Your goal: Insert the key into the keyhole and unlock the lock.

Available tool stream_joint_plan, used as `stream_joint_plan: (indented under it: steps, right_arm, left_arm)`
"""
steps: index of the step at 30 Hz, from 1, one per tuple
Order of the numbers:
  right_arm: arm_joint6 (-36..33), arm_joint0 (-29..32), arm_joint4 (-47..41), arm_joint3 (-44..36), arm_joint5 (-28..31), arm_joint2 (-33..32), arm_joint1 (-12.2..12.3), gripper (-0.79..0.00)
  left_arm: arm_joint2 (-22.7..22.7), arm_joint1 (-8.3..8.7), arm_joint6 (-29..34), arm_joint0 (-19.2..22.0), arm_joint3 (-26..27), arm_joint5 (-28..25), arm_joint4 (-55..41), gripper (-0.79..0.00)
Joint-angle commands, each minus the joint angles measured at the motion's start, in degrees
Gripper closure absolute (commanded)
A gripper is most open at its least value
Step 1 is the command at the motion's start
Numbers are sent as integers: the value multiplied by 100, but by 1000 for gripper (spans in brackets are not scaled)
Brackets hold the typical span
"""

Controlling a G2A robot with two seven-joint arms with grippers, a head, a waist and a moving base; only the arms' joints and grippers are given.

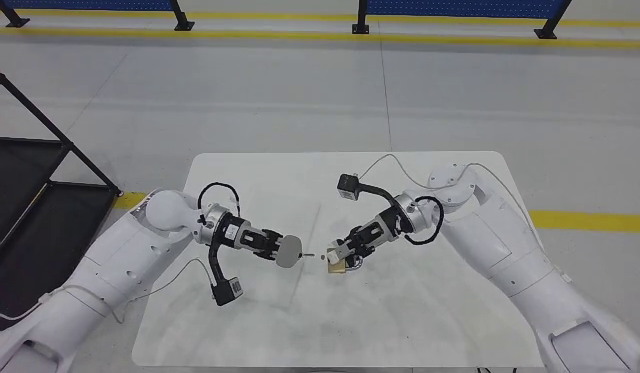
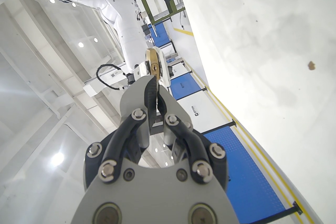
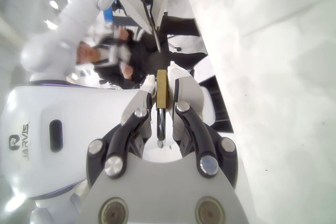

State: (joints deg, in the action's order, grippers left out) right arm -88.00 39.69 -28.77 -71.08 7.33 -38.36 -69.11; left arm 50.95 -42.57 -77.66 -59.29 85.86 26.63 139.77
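My right gripper (image 3: 162, 83) is shut on a brass padlock (image 3: 162, 89), gripping its body from both sides, with the steel shackle (image 3: 161, 128) pointing back toward the wrist. In the top view this gripper (image 1: 348, 255) holds the padlock (image 1: 336, 263) just above the table's middle. My left gripper (image 2: 155, 86) is shut on a small metal key (image 2: 157, 95) whose blade points at the padlock (image 2: 153, 64) and its keyhole. From the right wrist the key (image 3: 157, 41) sticks out of the left gripper (image 3: 151, 22), its tip a short gap from the lock. The left gripper (image 1: 288, 250) faces the lock.
The white table (image 1: 420, 313) lies under both arms, with open surface on all sides of the grippers. A small brown speck (image 2: 311, 65) sits on the tabletop. A black metal frame (image 1: 50, 163) stands on the floor to the table's left.
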Motion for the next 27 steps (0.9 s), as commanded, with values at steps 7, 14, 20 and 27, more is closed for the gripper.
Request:
stream_joint_plan:
  steps: [7, 14, 20, 27]
  right_arm:
    - [0, -194, -378, 125, 274, 331, 76, 0]
    - [0, -264, -530, 166, 424, 420, 70, 0]
    - [26, -244, -609, 231, 502, 382, 38, 0]
    - [213, -162, -637, 276, 565, 325, -9, 0]
  left_arm:
    - [-71, -18, -66, 8, 5, -65, -240, 0]
    - [-136, -47, -91, 48, -11, -90, -305, 0]
    - [-196, -78, -93, 92, -36, -92, -337, 0]
    - [-228, -111, -11, 122, -141, -9, -353, 0]
